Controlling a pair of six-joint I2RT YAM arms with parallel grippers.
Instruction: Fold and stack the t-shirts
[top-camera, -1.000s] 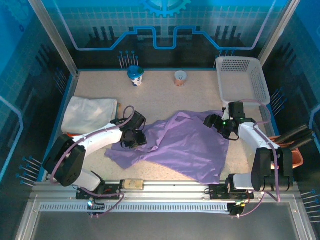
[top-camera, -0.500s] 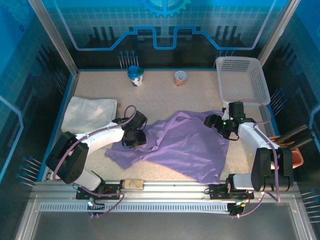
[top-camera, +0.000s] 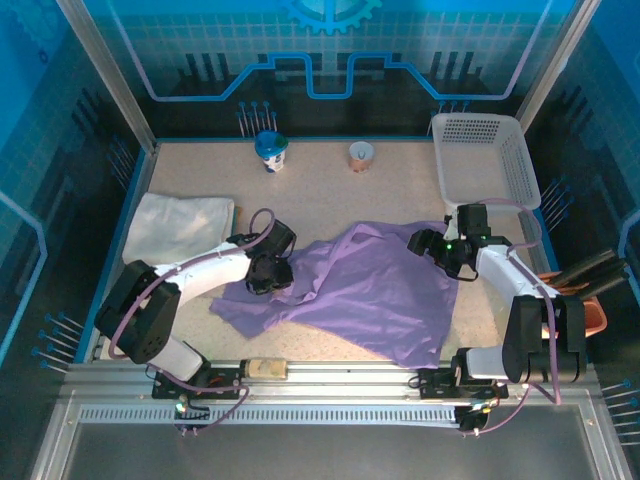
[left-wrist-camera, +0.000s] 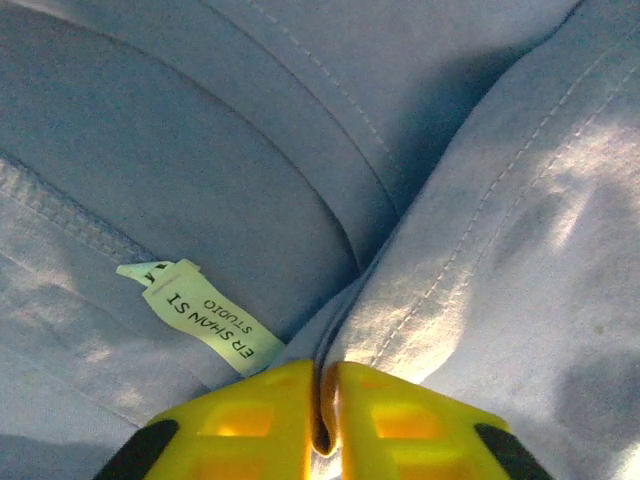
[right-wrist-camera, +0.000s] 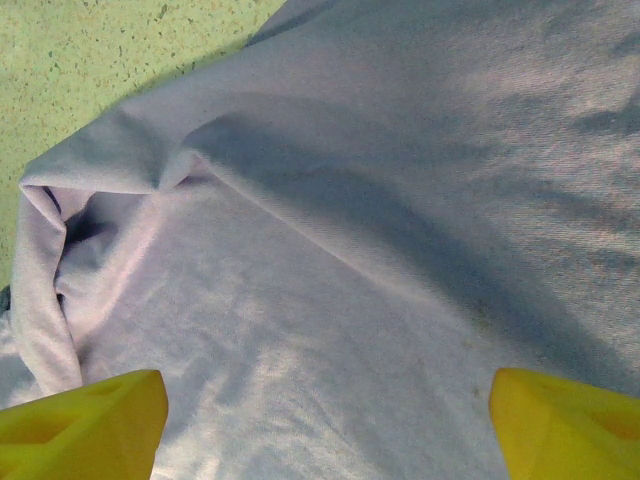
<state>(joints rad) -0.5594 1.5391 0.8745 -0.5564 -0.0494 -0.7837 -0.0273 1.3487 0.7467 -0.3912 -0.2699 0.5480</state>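
Closing since a second ago, the left gripper (left-wrist-camera: 322, 375) now pinches a fold of the lavender t-shirt (top-camera: 370, 290) beside its neck label (left-wrist-camera: 200, 322) (the white t-shirt (top-camera: 180, 228) lies folded further left); the shirt sprawls rightward across the table (top-camera: 320, 190); the right gripper (top-camera: 432, 245), spread wide, hangs over its right edge, holding nothing.

Up at the far side of the speckled beige table (top-camera: 320, 195) a blue cup (top-camera: 270, 150) stands upright, and just to its right, a little apart, there's a small orange-and-white cup (top-camera: 361, 155). Over in the far right corner sits a white lattice basket (top-camera: 521, 170), and off the table's right edge a brown tray-like thing (top-camera: 597, 318) pokes in. Along the near edge runs a metal rail (top-camera: 340, 371) with a small tan block (top-camera: 265, 369) on it.
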